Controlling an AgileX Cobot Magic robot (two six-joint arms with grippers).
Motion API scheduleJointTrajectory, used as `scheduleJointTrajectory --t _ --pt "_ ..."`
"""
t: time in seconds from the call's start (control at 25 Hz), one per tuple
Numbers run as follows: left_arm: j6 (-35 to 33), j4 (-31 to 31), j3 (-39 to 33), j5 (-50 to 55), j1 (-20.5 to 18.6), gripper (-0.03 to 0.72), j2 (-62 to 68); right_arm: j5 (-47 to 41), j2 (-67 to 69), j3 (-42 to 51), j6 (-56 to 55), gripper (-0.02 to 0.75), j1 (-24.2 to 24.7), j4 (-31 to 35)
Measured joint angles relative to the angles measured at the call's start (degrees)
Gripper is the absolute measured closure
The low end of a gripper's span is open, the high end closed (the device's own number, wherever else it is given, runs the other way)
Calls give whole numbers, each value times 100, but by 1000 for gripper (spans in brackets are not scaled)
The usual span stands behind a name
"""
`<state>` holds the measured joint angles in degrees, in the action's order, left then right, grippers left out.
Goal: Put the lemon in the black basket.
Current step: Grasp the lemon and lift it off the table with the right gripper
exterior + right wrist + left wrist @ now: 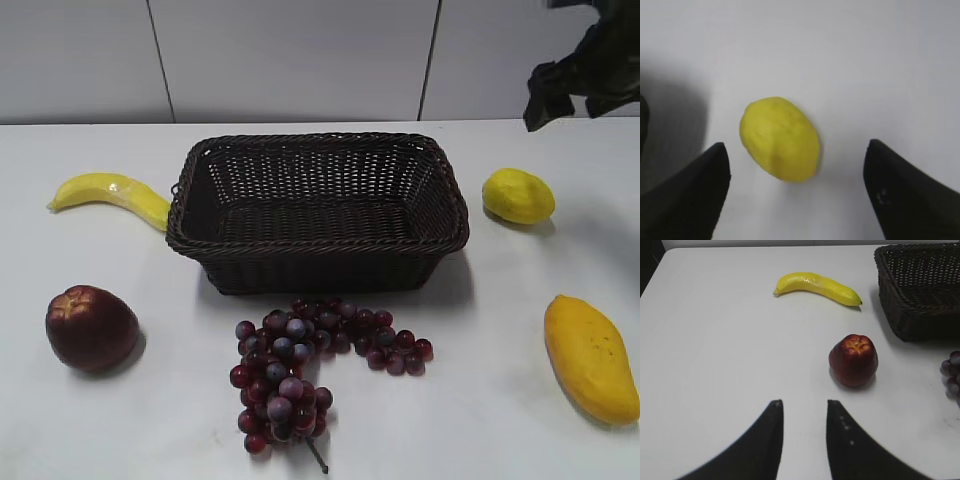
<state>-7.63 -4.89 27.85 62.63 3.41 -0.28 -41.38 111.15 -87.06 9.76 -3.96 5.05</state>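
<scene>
Two risks from here: lemon (780, 138) is rounded w/ matte skin, so off-centre closing could squirt it sideways or roll it; a slack pinch could drop it short of the black basket (318, 150). Right gripper (796, 172) hangs above it, jaws spread wide, holding nothing. Lemon lies on white table (500, 400) at 3 o'clock of basket, apart from it. Long axis in wrist view runs approx 11-to-5; nub end prob. toward 5, blurry. Left gripper (805, 412) parted, empty.
</scene>
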Motion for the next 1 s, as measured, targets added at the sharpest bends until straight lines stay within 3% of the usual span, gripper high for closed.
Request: scheduleJointTrajectory --t 0.24,0.6,0.8,1.0 --pt "4 0 0 0 0 453 0 -666 1142 -861 675 64 0 349" --pt "4 0 0 0 0 453 0 -582 1787 -954 942 70 0 400" --pt "4 0 0 0 0 453 0 -596 1908 -954 948 118 0 461" --pt "1 0 0 0 0 453 0 -1233 1873 -1274 948 119 0 474"
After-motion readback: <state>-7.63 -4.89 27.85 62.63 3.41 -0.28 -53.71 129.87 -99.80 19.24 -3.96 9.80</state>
